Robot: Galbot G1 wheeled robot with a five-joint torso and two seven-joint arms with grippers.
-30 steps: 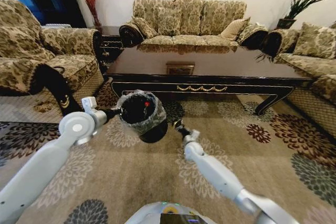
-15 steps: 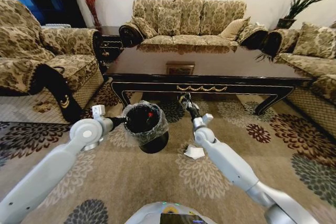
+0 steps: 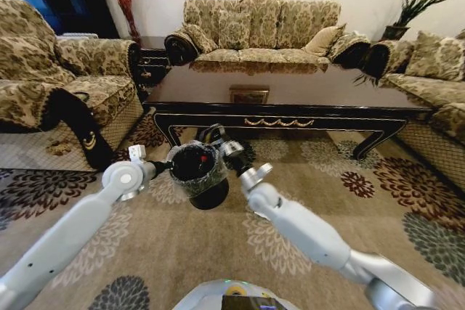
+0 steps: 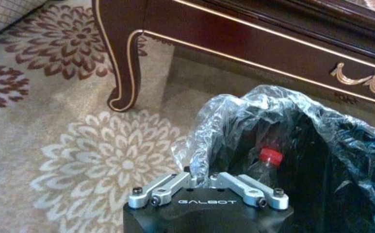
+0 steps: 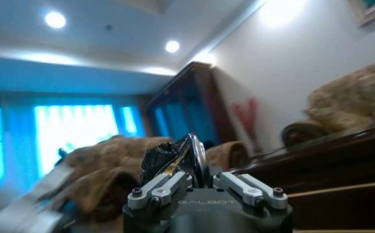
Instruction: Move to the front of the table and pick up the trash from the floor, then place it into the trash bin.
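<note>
- Two hands work in front of the dark bench: our left hand is clamped on the bagged rim of the trash bin, seemingly steadying it for the drop.
- Inside, we see a red-capped bottle.
- Our right hand, at the bin's rim, is closed on a small dark piece of trash.

We look down from the head camera, facing forward across the carpet to the coffee table and the sofa behind it. Our left wrist camera sits very close to the trash bin — it looks down at the same carpet and table leg. Our right wrist camera tilts up — toward the ceiling lights and a cabinet.
</note>
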